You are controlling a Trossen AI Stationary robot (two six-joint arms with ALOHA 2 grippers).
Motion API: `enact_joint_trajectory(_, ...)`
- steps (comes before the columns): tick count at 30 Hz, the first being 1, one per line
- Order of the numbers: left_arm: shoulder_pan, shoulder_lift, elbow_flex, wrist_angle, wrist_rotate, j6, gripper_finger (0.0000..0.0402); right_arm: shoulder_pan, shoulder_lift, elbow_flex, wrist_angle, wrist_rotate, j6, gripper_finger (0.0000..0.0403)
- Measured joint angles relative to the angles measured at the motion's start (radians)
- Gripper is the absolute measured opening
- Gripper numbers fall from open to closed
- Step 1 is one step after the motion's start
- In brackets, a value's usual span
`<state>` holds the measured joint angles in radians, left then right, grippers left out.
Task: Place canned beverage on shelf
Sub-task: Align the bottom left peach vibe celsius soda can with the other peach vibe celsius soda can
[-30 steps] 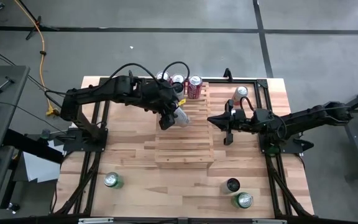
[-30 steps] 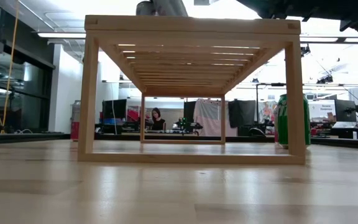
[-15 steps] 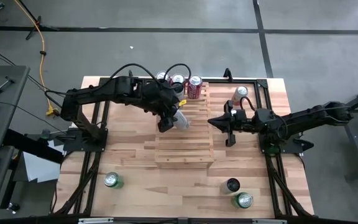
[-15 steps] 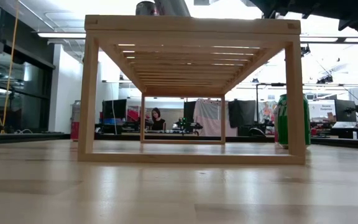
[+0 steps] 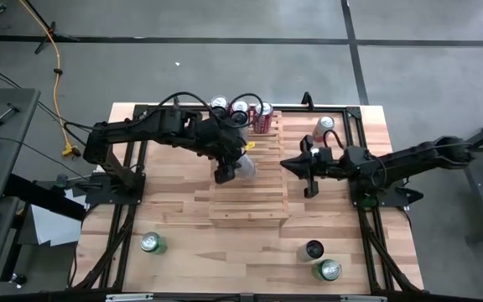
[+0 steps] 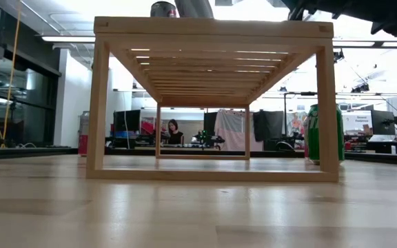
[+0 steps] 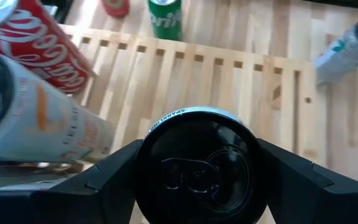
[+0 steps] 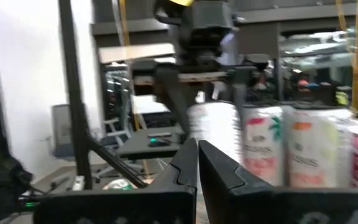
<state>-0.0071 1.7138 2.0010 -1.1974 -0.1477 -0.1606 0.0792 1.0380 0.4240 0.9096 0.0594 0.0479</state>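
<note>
The shelf (image 5: 250,180), a light-wood slatted rack, stands in the middle of the table. Three cans (image 5: 240,109) stand in a row at its far edge. My left gripper (image 5: 229,168) is over the shelf's far half, part open around a white can (image 5: 244,165) whose dark top (image 7: 197,168) faces the wrist camera. In the low view this can (image 6: 195,7) shows just above the shelf's top board. My right gripper (image 5: 296,164) hovers shut beside the shelf's right side, holding nothing. My left gripper pinches the white can between its two fingers (image 7: 107,180), one on each side of the wall just below the top rim (image 7: 166,118). The fingers slant down from the table's left and far side. The can is tilted; whether its lower end touches the slats, I cannot tell.
On the table stand a green can (image 5: 151,243) near left, a dark can (image 5: 314,249) and a green can (image 5: 328,270) near right, and a white-and-red can (image 5: 324,126) far right. Black frame rails (image 5: 128,176) run along both sides.
My left gripper has rolled a little and edged toward the table's near edge with the white can, which now stands more upright over the slats. The right arm has tipped its wrist slightly without shifting place.
</note>
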Motion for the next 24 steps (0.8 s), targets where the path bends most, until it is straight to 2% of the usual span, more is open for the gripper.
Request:
enact_joint_trajectory(3,0.001,0.0,0.0,-0.001,-0.031,0.001,0.0271,0.0,0.048,0.0,0.079,-0.047,-0.002,0.0)
enact_joint_trajectory(7,0.001,0.007,0.001,0.001,-0.046,0.008,0.0271,0.0,0.106,0.001,0.164,-0.054,-0.002,0.0)
enact_joint_trajectory(11,0.001,0.017,0.002,0.009,-0.046,0.02,0.0271,0.0,0.137,0.031,0.165,-0.054,-0.003,0.0)
enact_joint_trajectory(19,0.001,0.04,0.003,0.038,-0.046,0.063,0.0271,0.0,0.153,0.113,0.005,-0.046,-0.023,0.0)
enact_joint_trajectory(24,0.001,0.045,0.003,0.047,-0.049,0.069,0.0271,0.0,0.153,0.126,-0.024,0.068,-0.055,0.0009)
